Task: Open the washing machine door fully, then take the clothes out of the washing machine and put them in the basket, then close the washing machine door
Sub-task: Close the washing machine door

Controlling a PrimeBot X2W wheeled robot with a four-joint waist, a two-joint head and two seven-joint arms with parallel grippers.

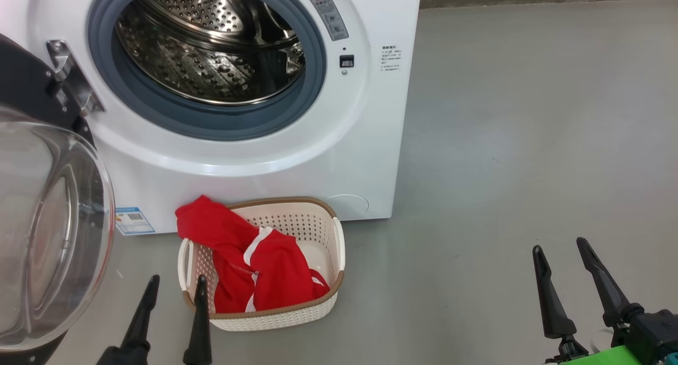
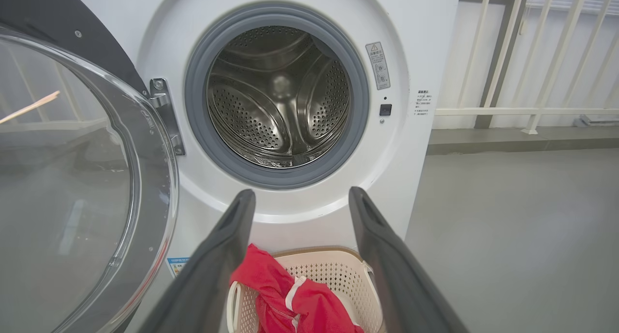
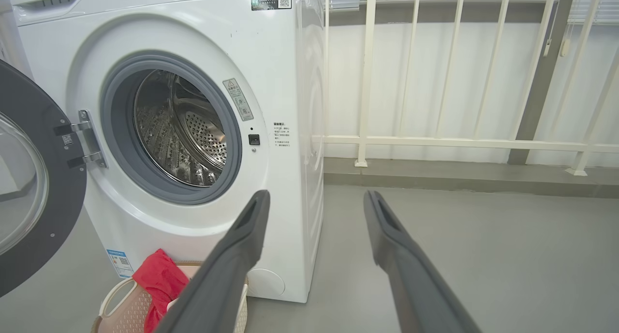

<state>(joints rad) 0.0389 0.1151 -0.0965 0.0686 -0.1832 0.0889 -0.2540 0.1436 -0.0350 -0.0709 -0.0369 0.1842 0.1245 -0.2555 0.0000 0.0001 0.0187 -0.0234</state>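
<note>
The white washing machine (image 1: 254, 158) stands with its door (image 1: 47, 238) swung wide open to the left, and its steel drum (image 1: 212, 42) looks bare inside. Red clothes (image 1: 249, 259) with white stripes lie in the cream basket (image 1: 328, 259) on the floor in front of the machine, one end draped over its far left rim. My left gripper (image 1: 177, 283) is open, just left of the basket and near the door glass. My right gripper (image 1: 560, 245) is open over bare floor, well to the right. The left wrist view shows the drum (image 2: 280, 96), clothes (image 2: 290, 294) and basket (image 2: 338, 275).
Grey floor (image 1: 529, 142) stretches to the right of the machine. A white railing (image 3: 435, 139) on a low kerb runs behind it. The open door (image 2: 72, 178) fills the space left of my left arm.
</note>
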